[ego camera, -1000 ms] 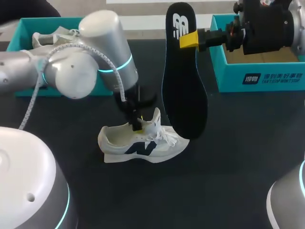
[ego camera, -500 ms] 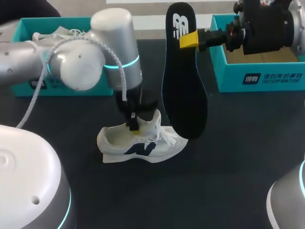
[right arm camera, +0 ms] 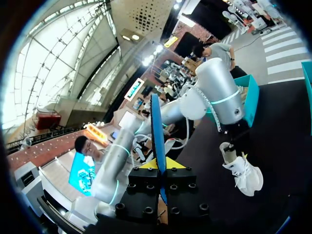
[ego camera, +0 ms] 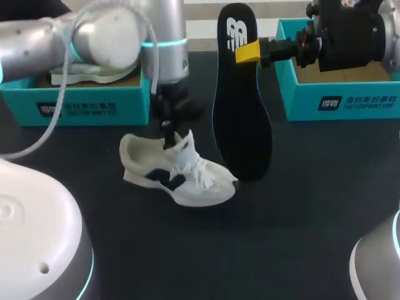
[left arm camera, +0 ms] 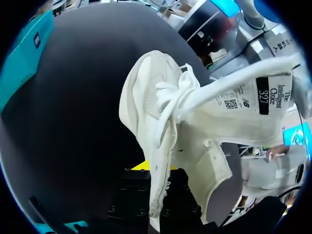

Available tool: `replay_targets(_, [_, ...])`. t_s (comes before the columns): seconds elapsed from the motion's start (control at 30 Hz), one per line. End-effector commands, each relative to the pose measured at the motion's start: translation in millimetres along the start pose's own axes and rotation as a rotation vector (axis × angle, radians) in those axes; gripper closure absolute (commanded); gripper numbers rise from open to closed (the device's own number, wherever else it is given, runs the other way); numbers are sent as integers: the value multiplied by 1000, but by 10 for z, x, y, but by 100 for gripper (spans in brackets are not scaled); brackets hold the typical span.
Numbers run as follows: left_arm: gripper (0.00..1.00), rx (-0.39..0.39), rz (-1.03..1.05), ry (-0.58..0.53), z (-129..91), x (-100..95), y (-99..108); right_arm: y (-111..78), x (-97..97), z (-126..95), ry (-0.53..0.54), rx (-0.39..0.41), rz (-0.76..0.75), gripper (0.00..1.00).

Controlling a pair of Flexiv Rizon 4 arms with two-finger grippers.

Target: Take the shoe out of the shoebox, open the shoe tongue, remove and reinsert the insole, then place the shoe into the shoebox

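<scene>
Shoe (ego camera: 178,170): white with a dark side mark, out of both boxes, lifted by its tongue over the black table (ego camera: 300,225) in front of the left box (ego camera: 81,103). Toe toward the right, laces loose; the sole is tilted, heel raised.
Left arm (ego camera: 119,31): in from the left, above the left box, pointing down at the shoe's opening.
Left claw (left arm camera: 157,187): closed on the tongue (left arm camera: 229,109), its white fabric pinched between the two black fingers, one yellow tip showing beside it.
Tongue: pulled up and away from the laces, printed label facing out.
Right claw (right arm camera: 160,165): clamped on the insole (ego camera: 240,106) near its heel end, a yellow tip on either side.
Insole: black, held upright in the air, lower end hanging just beside the shoe's toe; cannot tell whether touching or apart.
Left box: teal, open, a second pale shoe (ego camera: 94,74) lying inside.
Right box (ego camera: 337,94): teal, open, beside the right claw, well apart from the shoe.
</scene>
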State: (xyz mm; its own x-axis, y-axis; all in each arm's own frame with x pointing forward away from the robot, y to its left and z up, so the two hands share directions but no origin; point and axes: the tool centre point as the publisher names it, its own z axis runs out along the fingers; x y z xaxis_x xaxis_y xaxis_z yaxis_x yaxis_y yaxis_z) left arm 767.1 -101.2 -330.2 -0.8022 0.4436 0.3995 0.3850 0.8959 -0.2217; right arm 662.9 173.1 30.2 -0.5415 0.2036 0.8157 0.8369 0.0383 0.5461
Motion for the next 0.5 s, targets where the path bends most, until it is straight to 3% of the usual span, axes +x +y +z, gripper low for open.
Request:
replay_targets(0.03, [100, -35, 171, 298, -107, -68, -26, 16, -4, 34, -1, 1, 1, 100])
replay_targets(0.47, [100, -35, 171, 298, -107, -68, -26, 16, -4, 34, -1, 1, 1, 100])
replay_targets(0.5, [100, -101, 235, 314, -129, -69, -57, 16, -4, 34, -1, 1, 1, 100])
